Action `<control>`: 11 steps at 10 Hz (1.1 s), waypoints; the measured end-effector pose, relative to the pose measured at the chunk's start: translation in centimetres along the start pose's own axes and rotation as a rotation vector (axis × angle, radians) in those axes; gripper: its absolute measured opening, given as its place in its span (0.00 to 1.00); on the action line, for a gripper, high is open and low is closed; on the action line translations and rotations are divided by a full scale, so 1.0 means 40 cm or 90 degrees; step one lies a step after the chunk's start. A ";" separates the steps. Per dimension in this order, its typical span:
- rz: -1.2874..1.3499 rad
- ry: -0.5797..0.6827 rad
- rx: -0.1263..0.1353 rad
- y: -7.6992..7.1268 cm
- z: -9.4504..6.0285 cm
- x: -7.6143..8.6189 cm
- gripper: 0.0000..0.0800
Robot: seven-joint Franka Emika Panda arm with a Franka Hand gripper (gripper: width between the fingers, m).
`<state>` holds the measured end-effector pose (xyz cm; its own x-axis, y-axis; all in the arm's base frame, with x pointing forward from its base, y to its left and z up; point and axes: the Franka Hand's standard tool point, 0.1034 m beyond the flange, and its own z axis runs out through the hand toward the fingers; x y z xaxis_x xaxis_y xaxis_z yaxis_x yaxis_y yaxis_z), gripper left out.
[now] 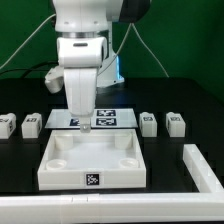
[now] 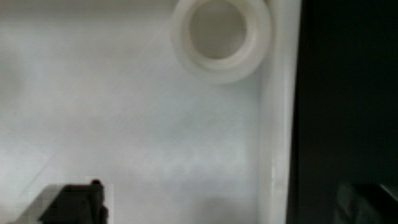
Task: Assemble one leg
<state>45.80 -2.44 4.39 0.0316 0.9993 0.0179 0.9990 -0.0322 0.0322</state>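
Note:
Several legs, small white posts with black-and-white tags, stand in a row on the table: two at the exterior view's left (image 1: pixel 32 124) and two at its right (image 1: pixel 148 122). My gripper (image 1: pixel 82 121) hangs over the middle of the far edge of the large white tray-like piece (image 1: pixel 60 172), away from every leg. In the wrist view the gripper (image 2: pixel 217 205) is open and empty. Its dark fingertips (image 2: pixel 71 204) stand wide apart on either side of the tray's edge, near a round corner hole (image 2: pixel 222 35). No leg shows in the wrist view.
The marker board (image 1: pixel 112 118) lies behind the tray, partly hidden by my arm. A long white bar (image 1: pixel 205 166) lies at the exterior view's right, and another white edge (image 1: pixel 100 207) runs along the front. The table is black.

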 end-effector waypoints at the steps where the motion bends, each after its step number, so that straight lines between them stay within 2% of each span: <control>1: 0.003 0.003 -0.009 -0.004 0.020 0.001 0.81; 3: 0.008 0.007 0.003 -0.022 0.055 0.007 0.81; 5: 0.013 0.011 0.004 -0.033 0.087 0.005 0.81; 8: 0.013 0.011 0.005 -0.034 0.093 0.004 0.81; 11: 0.013 0.011 0.006 -0.034 0.093 0.004 0.31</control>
<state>44.56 -2.16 0.62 0.0520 0.9980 0.0362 0.9983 -0.0529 0.0226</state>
